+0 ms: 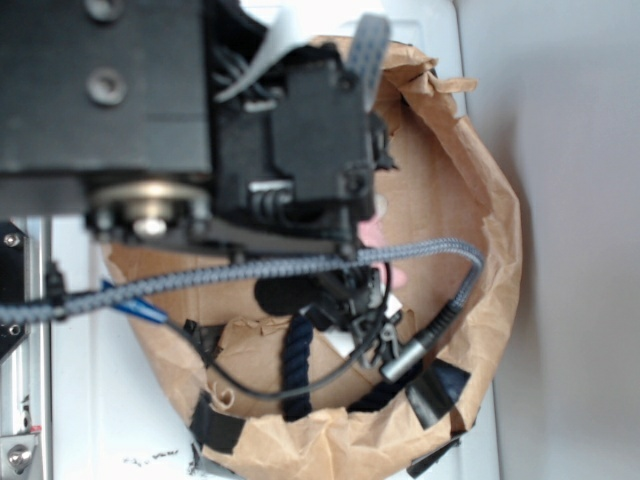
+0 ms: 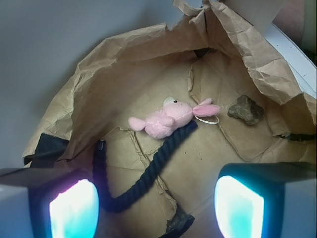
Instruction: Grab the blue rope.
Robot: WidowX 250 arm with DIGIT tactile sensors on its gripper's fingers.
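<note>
i see the gripper (image 2: 157, 208) above a brown paper enclosure (image 2: 124, 64) with crumpled, torn walls. in the wrist view its two fingers (image 2: 74, 210) stand wide apart at the lower corners of the frame, pads glowing cyan, with nothing between them. the blue rope (image 2: 148, 173) lies on the paper floor below the gap: one end touches the underside of the pink plush bunny (image 2: 166, 119), the length runs down and left, then bends near the left finger and turns upward to a second end. the bunny lies on its side near the middle of the floor. a small brown rock (image 2: 246, 109) sits to the right of the bunny, apart from it. in the exterior view the black arm (image 1: 300, 140) covers most of the enclosure; a grey braided cable (image 1: 250, 270) crosses in front of it, and one section of the rope shows beneath the arm, near the lower wall. black tape strips (image 1: 435, 390) hold the paper at the lower edge. the enclosure rests on a white surface (image 1: 110, 420).
</note>
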